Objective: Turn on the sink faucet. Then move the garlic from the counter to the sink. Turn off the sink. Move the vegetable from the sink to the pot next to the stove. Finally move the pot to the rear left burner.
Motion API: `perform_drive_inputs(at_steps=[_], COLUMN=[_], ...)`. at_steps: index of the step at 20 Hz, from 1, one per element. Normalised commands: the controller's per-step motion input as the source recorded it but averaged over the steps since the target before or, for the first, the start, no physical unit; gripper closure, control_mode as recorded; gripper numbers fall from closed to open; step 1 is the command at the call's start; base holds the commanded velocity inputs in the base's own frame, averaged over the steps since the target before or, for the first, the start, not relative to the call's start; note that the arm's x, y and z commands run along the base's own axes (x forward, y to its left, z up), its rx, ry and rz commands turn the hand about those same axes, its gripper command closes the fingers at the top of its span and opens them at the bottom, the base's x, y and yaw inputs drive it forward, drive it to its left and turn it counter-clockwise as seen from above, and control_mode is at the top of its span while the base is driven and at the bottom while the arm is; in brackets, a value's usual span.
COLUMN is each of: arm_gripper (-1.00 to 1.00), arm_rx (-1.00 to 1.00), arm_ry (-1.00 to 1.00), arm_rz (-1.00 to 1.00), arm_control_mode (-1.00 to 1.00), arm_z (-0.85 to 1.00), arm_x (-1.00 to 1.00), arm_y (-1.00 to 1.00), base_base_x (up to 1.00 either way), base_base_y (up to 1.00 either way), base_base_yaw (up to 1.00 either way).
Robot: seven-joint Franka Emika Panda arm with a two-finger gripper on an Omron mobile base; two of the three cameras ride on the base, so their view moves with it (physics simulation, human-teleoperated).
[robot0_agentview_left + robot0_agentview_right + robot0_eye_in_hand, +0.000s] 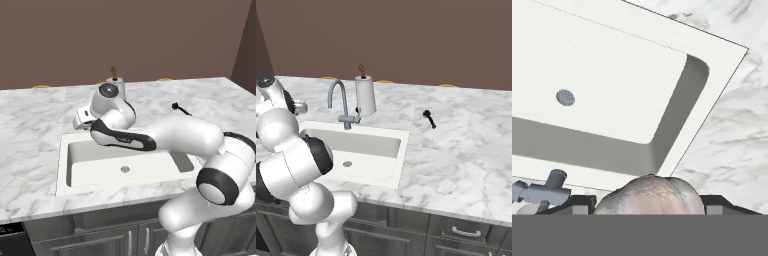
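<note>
The garlic (649, 195) is held in the hand (649, 207) above the sink (722, 80); release into the basin is called for next.

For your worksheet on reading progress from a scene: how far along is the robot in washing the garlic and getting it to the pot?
In hand: the garlic sits between the claw tips, carried above the sink, so pickup from the counter looks done. Whether the sink faucet is running cannot be told; no water shows. Left: dropping the garlic in the basin, shutting off the tap, moving the garlic to the pot, then the pot to the burner.
</note>
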Motion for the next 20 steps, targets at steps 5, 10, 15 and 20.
perform_drive_inputs(at_steps=[5, 10, 15, 20], arm_gripper=[1.0, 1.0, 1.0, 1.0], arm_rx=[-0.03, -0.01, 0.0, 0.0], arm_ry=[0.0, 0.0, -0.01, -0.03], arm_rz=[0.11, 0.14, 0.17, 0.08], arm_control_mode=[-1.0, -1.0, -1.0, -1.0], arm_z=[0.1, 0.05, 0.01, 0.23], arm_x=[-0.5, -0.39, -0.53, -0.83], arm_y=[-0.28, -0.48, -0.48, -0.32], base_base_x=[0.0, 0.0, 0.0, 0.0], base_base_y=[0.0, 0.0, 0.0, 0.0], base_base_yaw=[0.0, 0.0, 0.0, 0.0])
